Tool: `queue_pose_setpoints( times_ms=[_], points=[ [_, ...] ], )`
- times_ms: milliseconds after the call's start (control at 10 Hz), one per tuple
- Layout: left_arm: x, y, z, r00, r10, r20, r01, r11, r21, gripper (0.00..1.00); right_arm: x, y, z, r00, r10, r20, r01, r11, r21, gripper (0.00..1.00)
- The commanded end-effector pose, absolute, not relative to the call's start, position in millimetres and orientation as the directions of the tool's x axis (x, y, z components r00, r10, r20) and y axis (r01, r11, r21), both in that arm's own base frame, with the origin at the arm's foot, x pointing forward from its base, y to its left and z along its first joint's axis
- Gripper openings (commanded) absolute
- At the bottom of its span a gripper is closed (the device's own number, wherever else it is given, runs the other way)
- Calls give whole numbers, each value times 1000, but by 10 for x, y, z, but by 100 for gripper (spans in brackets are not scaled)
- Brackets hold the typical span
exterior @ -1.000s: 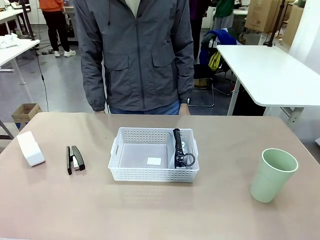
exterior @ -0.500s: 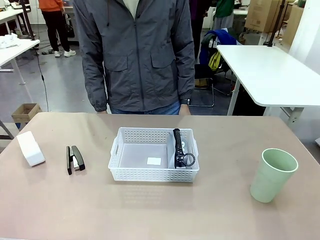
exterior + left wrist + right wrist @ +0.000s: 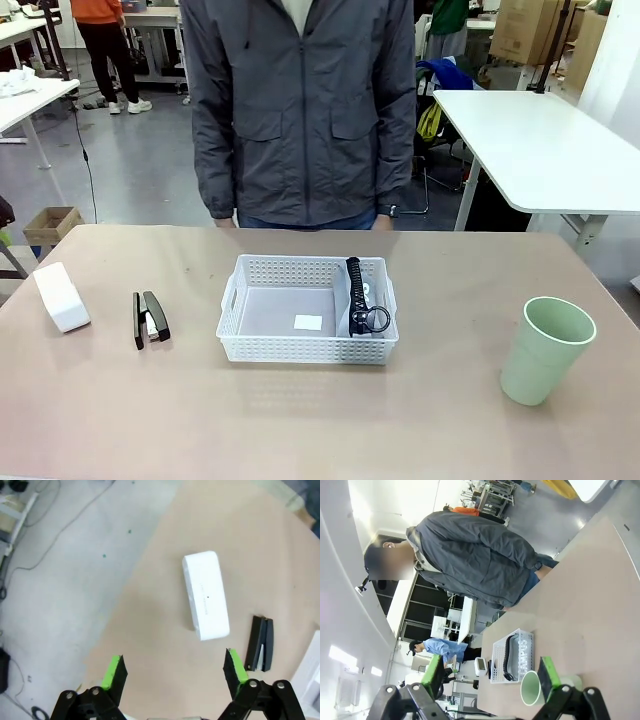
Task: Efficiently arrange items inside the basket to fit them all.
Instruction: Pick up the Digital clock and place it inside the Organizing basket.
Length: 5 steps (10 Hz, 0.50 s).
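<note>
Black left pincer [image 3: 174,661], green pads [image 3: 113,672]

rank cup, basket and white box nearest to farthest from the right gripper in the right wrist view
1. pale green cup, close by the right gripper, beside one pad.
2. white basket, beyond the cup, in the middle.
3. white box, past the basket, farthest off.

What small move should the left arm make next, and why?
Probably lower the left tool forward and down over the small white box. The jaws stand open with nothing in them, the box lies on the table just ahead with its narrow width across them, and the basket has bare floor beside the pouch.
</note>
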<state>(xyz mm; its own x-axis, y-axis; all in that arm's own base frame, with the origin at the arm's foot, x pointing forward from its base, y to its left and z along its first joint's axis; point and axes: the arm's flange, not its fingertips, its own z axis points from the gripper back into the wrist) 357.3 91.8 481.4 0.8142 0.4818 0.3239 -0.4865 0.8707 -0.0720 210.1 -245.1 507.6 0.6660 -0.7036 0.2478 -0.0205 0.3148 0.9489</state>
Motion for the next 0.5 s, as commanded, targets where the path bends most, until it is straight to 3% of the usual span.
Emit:
queue_pose_setpoints(
  times_ms=[0, 400],
  points=[
    [3516, 922, 4843, 817, 474, 328, -467, 878, -105, 100, 2120, -2472, 5094, 656, -703, 274, -55, 318, 947, 100],
    [3633, 889, 4783, 832, 471, 293, -466, 880, -90, 100, 2120, -2472, 5094, 656, -703, 274, -55, 318, 947, 100]
  ],
)
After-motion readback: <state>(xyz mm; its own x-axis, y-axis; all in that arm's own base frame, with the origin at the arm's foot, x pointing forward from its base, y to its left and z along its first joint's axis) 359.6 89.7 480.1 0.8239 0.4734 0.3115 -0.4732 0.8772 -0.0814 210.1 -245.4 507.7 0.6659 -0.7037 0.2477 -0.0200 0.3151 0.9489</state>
